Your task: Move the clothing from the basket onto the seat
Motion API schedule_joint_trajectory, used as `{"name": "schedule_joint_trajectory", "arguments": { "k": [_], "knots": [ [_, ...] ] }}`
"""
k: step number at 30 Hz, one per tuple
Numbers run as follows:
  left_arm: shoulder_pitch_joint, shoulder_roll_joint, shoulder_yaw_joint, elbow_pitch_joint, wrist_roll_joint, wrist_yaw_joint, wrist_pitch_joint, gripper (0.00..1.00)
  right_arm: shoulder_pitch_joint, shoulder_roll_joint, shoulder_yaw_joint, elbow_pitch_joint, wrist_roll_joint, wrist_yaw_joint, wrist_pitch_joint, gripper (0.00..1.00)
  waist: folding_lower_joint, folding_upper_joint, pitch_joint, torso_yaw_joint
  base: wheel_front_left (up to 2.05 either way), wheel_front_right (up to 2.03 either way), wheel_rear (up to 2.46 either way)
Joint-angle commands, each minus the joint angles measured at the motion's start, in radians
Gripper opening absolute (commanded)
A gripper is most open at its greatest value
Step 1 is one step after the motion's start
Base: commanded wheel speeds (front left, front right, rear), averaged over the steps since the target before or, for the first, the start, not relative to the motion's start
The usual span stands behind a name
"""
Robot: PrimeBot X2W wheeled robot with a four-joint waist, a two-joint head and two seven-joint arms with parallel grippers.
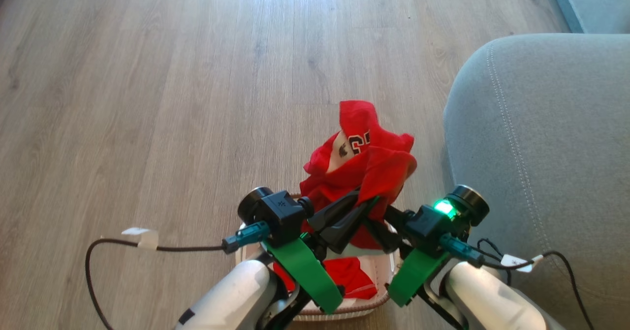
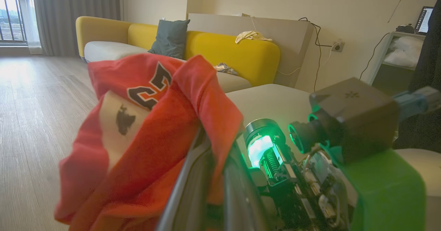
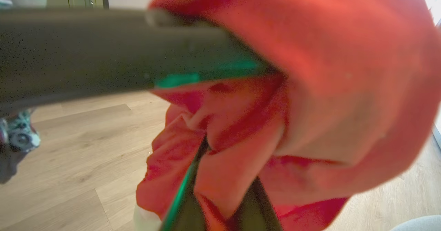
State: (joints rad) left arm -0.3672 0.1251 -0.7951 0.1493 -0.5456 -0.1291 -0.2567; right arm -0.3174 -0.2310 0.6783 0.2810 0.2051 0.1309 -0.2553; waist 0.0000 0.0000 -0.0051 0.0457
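Step in hand, by judgement: lift-out. One garment was raised clear of the basket, and its carry to the seat had not begun.

Floor [image 1: 172, 98]: pale wood-grain planks, smooth, with glare at twelve o'clock in the head view.

Left claw [image 1: 362, 203]: jaws pressed together on a fold of the clothing [image 1: 366, 162]. In the left wrist view the cloth [image 2: 155, 127] draped over both dark fingers.

Clothing: soft, bright red knit, bunched and hanging in loose folds at twelve o'clock from the two claws. It showed dark printed lettering and a pale inner panel with a small dark mark. A further red piece with white trim lay in the basket, directly at six o'clock below the raised one.

Basket [image 1: 385, 271]: cream perforated plastic with a woven-look rim, largely hidden behind both forearms.

Right claw [image 1: 386, 221]: drawn narrow. The right wrist view showed a pinch of red fabric [image 3: 224, 176] gripped between its two fingers.

Seat [image 1: 541, 148]: grey woven upholstery with a rounded corner and a line of pale stitching, at three o'clock from the basket and bare.

Next move, by judgement: open the left claw, swing the right arm towards three o'clock with the hem kept above the seat edge, then release. The limp fabric may snag on the basket rim or trail.
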Motion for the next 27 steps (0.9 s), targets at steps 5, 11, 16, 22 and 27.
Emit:
{"name": "schedule_joint_trajectory", "arguments": {
  "k": [5, 11, 16, 22, 27],
  "knots": [
    [-0.048, 0.004, 0.042, -0.024, -0.008, -0.002, -0.005, 0.00, -0.010, 0.036, -0.057, -0.029, -0.020, 0.000, -0.006, 0.00, 0.0000, 0.0000, 0.001, 0.008, 0.00, 0.00, 0.00],
    [-0.036, -0.006, 0.068, -0.023, 0.003, -0.002, -0.005, 0.86, 0.017, 0.071, -0.127, -0.044, -0.053, 0.000, -0.006, 0.00, 0.0000, 0.0000, 0.000, 0.017, 0.00, 0.00, 0.00],
    [-0.022, -0.009, 0.090, -0.016, 0.023, -0.002, -0.005, 1.00, 0.032, 0.090, -0.185, -0.071, -0.078, 0.000, -0.006, 0.00, 0.0000, 0.0000, -0.004, 0.018, 0.00, 0.00, 0.00],
    [0.008, -0.007, 0.133, -0.017, 0.052, -0.002, -0.005, 1.00, 0.055, 0.120, -0.303, -0.091, -0.089, 0.000, -0.006, 0.00, 0.0000, 0.0000, -0.008, 0.015, 0.00, 0.00, 0.00],
    [0.048, 0.005, 0.154, -0.008, 0.073, -0.002, -0.005, 1.00, 0.080, 0.133, -0.406, -0.097, -0.134, 0.000, -0.006, 0.00, 0.0000, 0.0000, -0.006, 0.015, 0.00, 0.00, 0.00]
  ]
}}
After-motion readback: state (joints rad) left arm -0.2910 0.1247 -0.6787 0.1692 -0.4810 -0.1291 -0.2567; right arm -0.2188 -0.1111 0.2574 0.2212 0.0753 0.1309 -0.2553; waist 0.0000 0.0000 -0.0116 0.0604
